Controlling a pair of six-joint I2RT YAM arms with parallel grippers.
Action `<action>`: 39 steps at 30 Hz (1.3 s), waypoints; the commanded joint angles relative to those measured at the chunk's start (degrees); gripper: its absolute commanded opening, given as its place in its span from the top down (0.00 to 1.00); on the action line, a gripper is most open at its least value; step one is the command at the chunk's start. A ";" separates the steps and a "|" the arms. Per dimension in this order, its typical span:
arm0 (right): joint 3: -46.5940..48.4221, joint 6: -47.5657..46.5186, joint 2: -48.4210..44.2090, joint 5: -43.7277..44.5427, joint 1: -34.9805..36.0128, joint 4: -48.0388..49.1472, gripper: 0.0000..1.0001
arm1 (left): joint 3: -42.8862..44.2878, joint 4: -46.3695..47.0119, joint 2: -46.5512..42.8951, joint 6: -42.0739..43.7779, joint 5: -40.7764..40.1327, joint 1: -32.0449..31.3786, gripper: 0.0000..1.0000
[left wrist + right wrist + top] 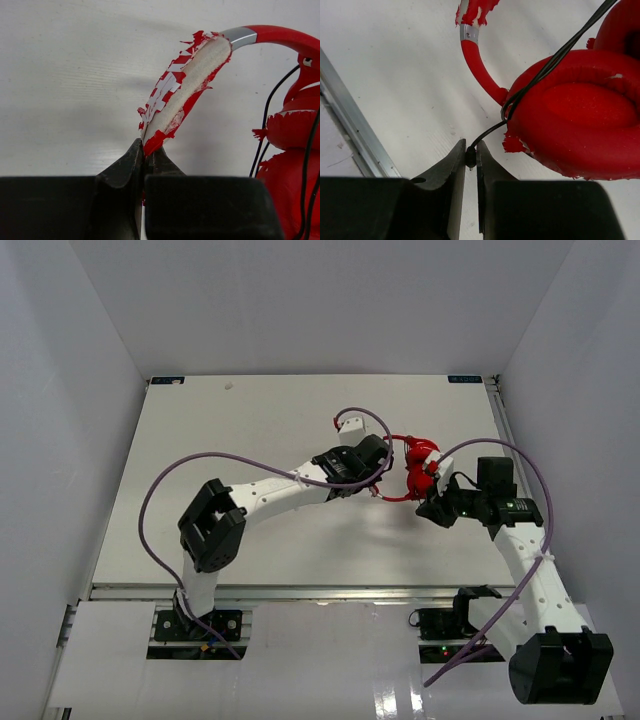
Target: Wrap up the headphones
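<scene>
Headphones (418, 466) are right of centre over the table (250, 420). From the top view you see little of them, because both wrists crowd in around them, and you cannot tell whether they rest on the surface. In the left wrist view the cups (295, 150) are cut off at the right edge. In the right wrist view the cable (555, 55) runs out of frame at the top.

Your left arm (270, 495) reaches across to the right, elbow bent back on the left. Its left gripper (145, 150) is clamped narrow on the torn middle of the headband (185, 82), where white padding shows. Your right arm (530, 560) leans forward and inward. The right gripper (470, 152) pinches the cable just beside a cup.
</scene>
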 commanded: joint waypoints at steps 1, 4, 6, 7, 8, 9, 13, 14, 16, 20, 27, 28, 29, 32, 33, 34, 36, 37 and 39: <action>-2.24 1.21 2.43 4.12 0.16 8.39 0.92 | 6.57 2.82 5.81 0.50 8.94 1.94 1.00; -3.58 1.20 4.82 6.16 0.16 10.48 0.92 | 10.43 2.75 11.73 2.19 12.50 2.56 1.00; -4.79 0.57 5.85 8.45 0.16 11.58 0.92 | 13.77 2.75 15.05 3.31 14.05 2.69 1.00; -5.10 0.28 6.80 9.68 0.16 11.88 0.92 | 14.93 2.68 16.13 3.72 14.67 2.84 1.00; -5.53 -0.21 7.35 10.97 0.03 12.05 0.92 | 16.39 2.60 16.86 4.10 15.35 3.00 1.00; -5.76 -0.46 7.89 11.90 -0.20 12.19 0.92 | 17.56 2.57 17.87 4.35 16.23 3.09 1.00; -7.20 -1.27 9.23 14.01 -1.63 12.82 0.92 | 20.57 2.59 21.19 5.09 19.26 3.22 1.00; -7.42 -1.42 9.17 14.09 -1.85 12.97 0.92 | 20.80 2.66 21.70 5.10 19.91 3.22 1.00; -7.75 -1.40 8.96 14.07 -1.95 13.12 0.92 | 20.99 2.75 21.82 5.12 20.47 3.19 1.00; -8.46 -1.10 8.39 14.01 -3.47 13.50 0.88 | 20.59 2.85 21.83 5.58 22.18 3.14 1.00; -8.17 0.01 8.17 12.31 -4.13 13.19 0.76 | 18.42 3.03 19.90 6.34 23.84 3.20 0.89; -8.03 0.17 7.84 12.14 -4.22 13.05 0.74 | 17.87 3.05 19.42 6.45 23.75 3.22 0.83; -7.84 0.33 7.56 11.95 -4.32 12.86 0.73 | 17.24 3.10 18.99 6.51 23.65 3.22 0.77; -7.12 0.42 6.71 11.10 -4.41 11.88 0.70 | 15.80 3.07 18.23 6.68 23.93 3.22 0.67; -6.89 0.45 6.40 10.69 -4.41 11.47 0.69 | 15.37 3.07 18.02 6.71 24.14 3.22 0.64; -6.67 0.53 6.03 10.29 -4.43 10.98 0.67 | 15.06 2.98 17.82 6.76 24.41 3.22 0.60; -6.17 0.75 5.53 10.14 -4.50 10.40 0.63 | 14.56 2.84 17.39 6.77 24.84 3.22 0.54; -6.02 0.72 5.43 10.14 -4.50 10.02 0.61 | 14.39 2.79 17.11 6.81 24.92 3.22 0.50; -5.51 0.52 5.01 10.09 -4.55 8.77 0.57 | 13.99 2.64 16.15 7.12 24.91 3.22 0.42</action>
